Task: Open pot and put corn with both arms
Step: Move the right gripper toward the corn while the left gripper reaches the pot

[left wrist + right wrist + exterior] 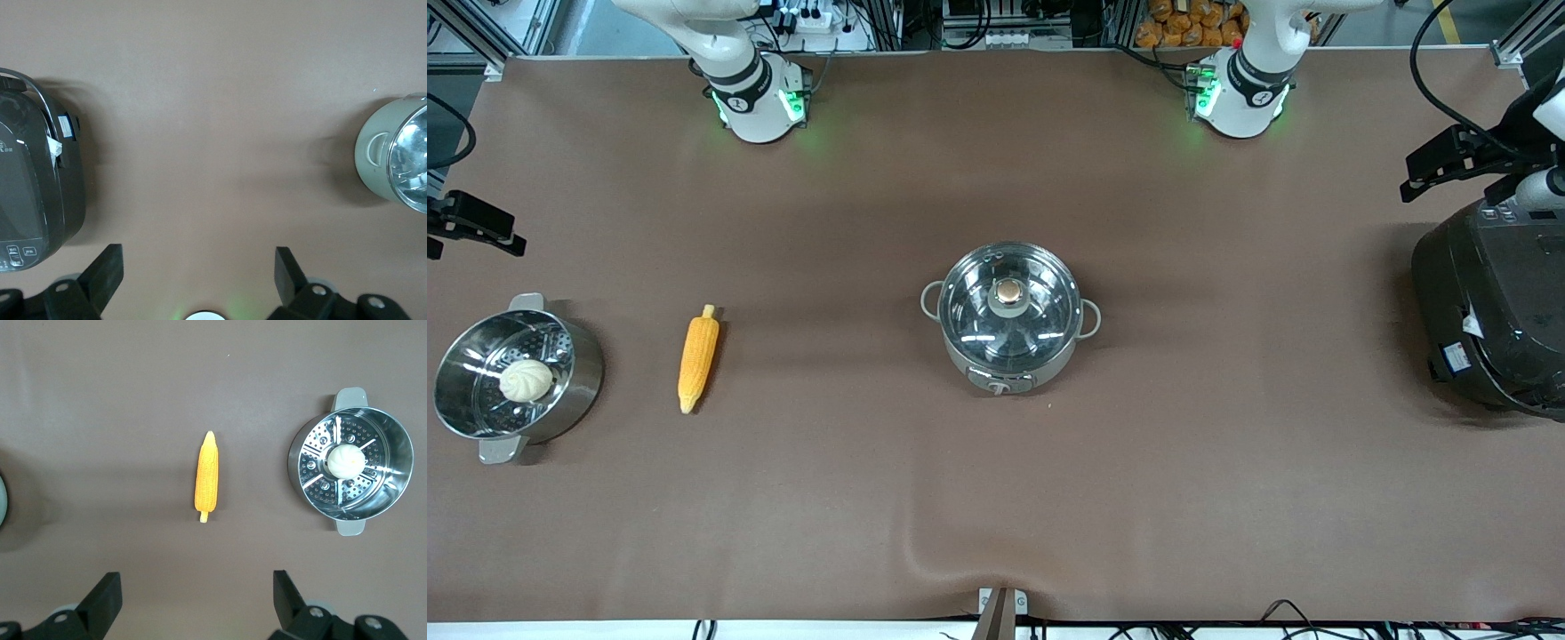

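Pot first: the round pale green pot point(1009, 322) with its glass lid point(1009, 307) sits mid-table, well clear of every edge, lid on. I judge the lid rigid, smooth and breakable, so I would take it by the small coppery knob point(1009, 291) at its centre and lift straight up. The yellow-orange tapered corn cob point(697, 358) lies flat toward the right arm's end of the table, beside the steel steamer pot point(569, 391) holding a round white bun point(526, 380). It looks light and stiff with a bumpy skin; I would pinch it across its thick middle. My left hand point(199, 267) hangs spread over bare table between the pot and the big black cooker point(1489, 320) at the left arm's edge. My right hand point(197, 590) hangs spread over bare table short of the corn, empty.
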Tool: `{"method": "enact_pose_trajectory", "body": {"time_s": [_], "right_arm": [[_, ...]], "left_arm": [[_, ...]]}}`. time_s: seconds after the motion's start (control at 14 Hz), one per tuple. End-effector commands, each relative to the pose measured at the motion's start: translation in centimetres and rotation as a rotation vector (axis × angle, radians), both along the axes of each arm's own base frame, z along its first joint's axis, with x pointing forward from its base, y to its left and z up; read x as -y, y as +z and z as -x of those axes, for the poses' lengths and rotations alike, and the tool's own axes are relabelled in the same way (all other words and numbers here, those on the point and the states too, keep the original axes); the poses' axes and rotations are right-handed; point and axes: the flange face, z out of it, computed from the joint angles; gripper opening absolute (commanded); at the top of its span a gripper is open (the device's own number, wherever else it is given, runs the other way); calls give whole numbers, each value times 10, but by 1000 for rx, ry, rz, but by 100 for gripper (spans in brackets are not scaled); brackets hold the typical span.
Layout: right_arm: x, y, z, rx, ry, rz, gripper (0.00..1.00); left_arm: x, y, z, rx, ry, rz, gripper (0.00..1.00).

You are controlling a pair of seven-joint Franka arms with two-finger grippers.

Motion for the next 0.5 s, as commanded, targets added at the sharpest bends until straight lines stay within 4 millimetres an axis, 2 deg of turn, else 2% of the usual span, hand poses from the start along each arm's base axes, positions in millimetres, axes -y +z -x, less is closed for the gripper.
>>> {"method": "enact_pose_trajectory", "body": {"time_s": [0.0,0.21,0.43], "right_arm": [[2,0,1,-3,-11,-2,100],[-1,0,0,1,-7,-11,100],[0,0,0,3,-9,-12,100]], "left_arm": [[-1,7,0,2,-11,-23,100],[3,7,-1,4,-16,-24,100],[13,-3,-8,-11,-35,-48,100]]}}
